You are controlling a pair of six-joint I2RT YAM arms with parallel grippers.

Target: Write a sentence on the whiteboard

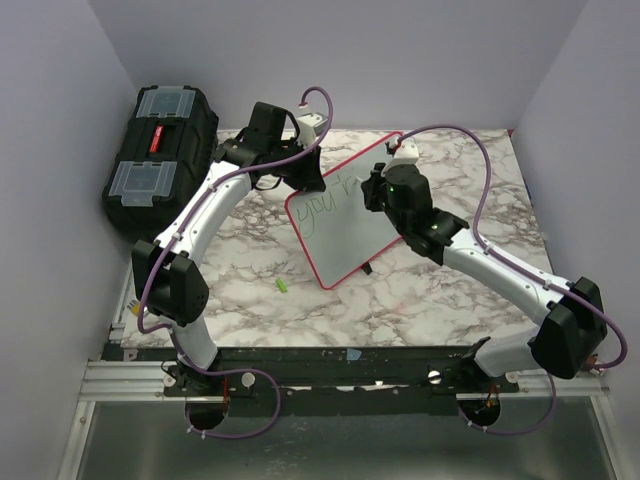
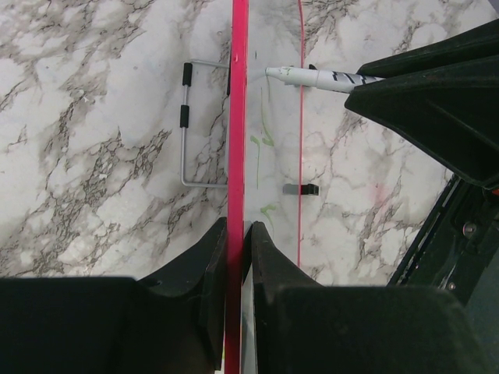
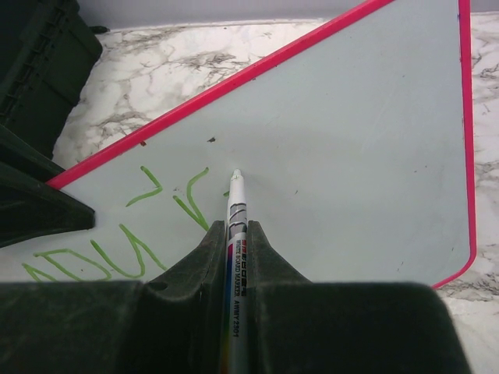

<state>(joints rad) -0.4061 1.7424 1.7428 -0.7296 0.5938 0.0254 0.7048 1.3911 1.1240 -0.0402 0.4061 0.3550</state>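
Our right claw (image 3: 235, 232) is clamped on the marker (image 3: 235, 204). Its tip points forward at the whiteboard (image 3: 366, 140) and, as far as we can judge, touches it just beside the last green stroke. Our left claw (image 2: 236, 234) is closed on the red edge of the board, we think to keep it steady while the pen pushes on it. The board stands tilted in the middle of the tabletop (image 1: 400, 310), between both arms. The sentence (image 3: 117, 253) is only begun: a few letters near the held edge.
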